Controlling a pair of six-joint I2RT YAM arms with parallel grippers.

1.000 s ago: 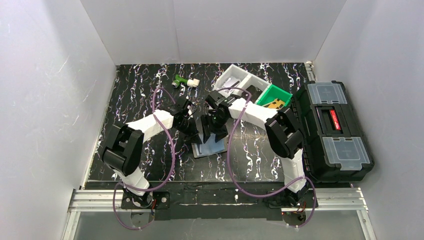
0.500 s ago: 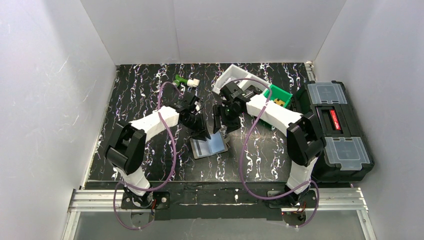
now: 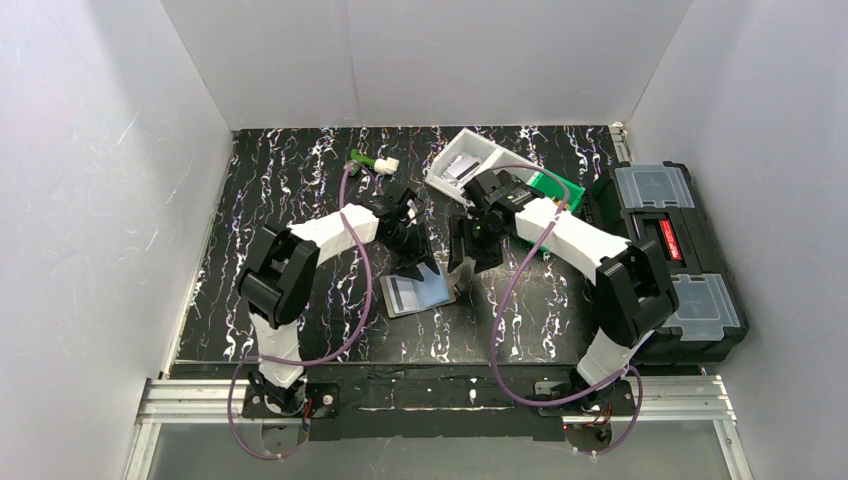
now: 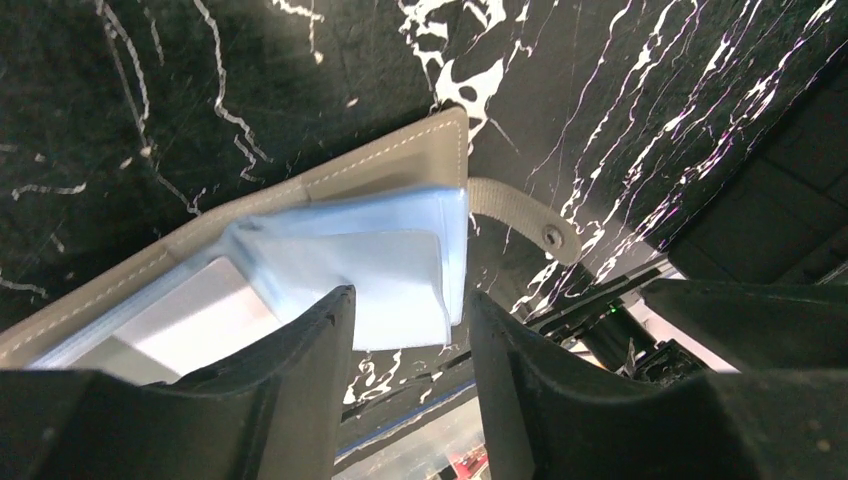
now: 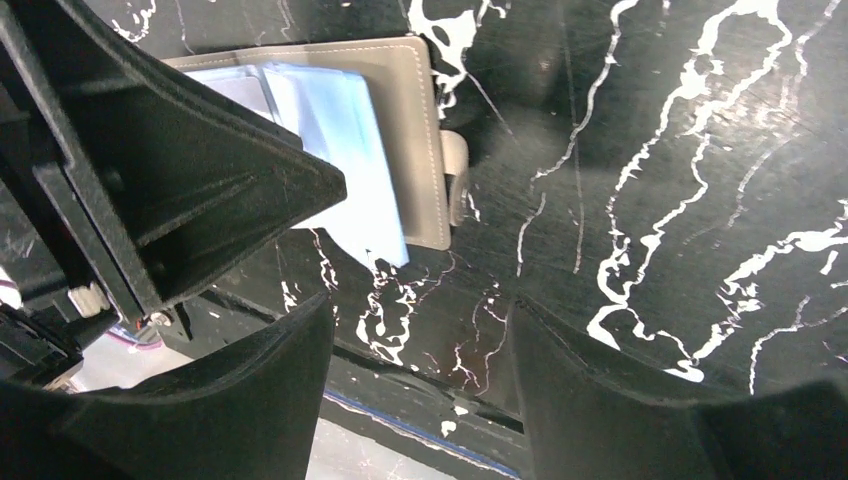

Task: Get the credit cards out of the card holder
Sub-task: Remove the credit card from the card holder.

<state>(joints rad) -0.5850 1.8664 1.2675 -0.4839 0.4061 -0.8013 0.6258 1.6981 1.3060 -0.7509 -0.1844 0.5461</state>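
The card holder [image 3: 418, 293] lies open on the black marbled table, grey with a stitched edge and pale blue sleeves. In the left wrist view the card holder [image 4: 400, 165] shows its sleeves [image 4: 385, 285] and a snap strap [image 4: 520, 212]. I cannot tell the credit cards apart from the sleeves. My left gripper [image 3: 417, 264] hangs open and empty just over the holder's far edge, its own view [image 4: 410, 320] looking down on the sleeves. My right gripper [image 3: 462, 266] is open and empty just right of the holder [image 5: 420, 150]; between its fingertips [image 5: 420, 325] is bare table.
A white bin [image 3: 478, 152] and a green bin [image 3: 556, 186] stand at the back right. A black toolbox [image 3: 668, 255] fills the right edge. A small green and white part [image 3: 372, 162] lies at the back. The left gripper's black body [image 5: 150, 180] crowds the right wrist view.
Both grippers have shifted to the right, and the right one has come off the holder. The holder lies where it was, now more exposed.
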